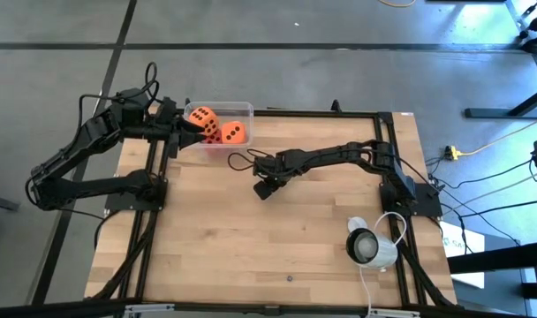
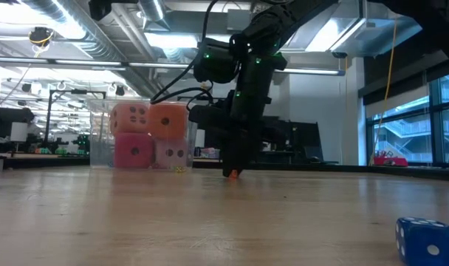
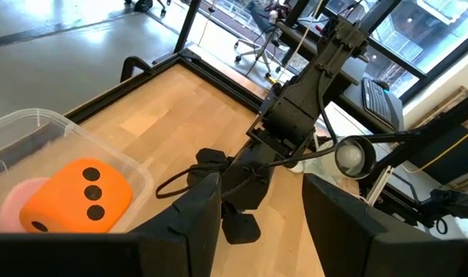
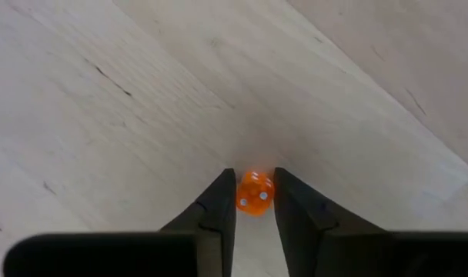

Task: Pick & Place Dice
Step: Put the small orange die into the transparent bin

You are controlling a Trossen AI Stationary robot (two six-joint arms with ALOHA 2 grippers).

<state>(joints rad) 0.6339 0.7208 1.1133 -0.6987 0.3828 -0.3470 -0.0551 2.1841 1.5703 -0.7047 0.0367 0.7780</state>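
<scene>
the clear bin (image 1: 242,109) at the table's (image 1: 277,238) far left corner already holds four big dice (image 2: 149,137), stacked two on two: orange on top, pink and pale pink beneath, as the low view shows. the left gripper (image 1: 191,129) hovers at the bin's near edge with fingers spread and nothing between them. toward the table's middle from the bin, the right gripper (image 4: 255,201) is down at the wood, its fingers straddling a tiny orange die (image 4: 255,191); whether they actually pinch it i cannot tell. a blue die (image 2: 428,240) sits on the table far from the bin, close to the low camera. i judge the tiny die and the blue one are left to move.
</scene>
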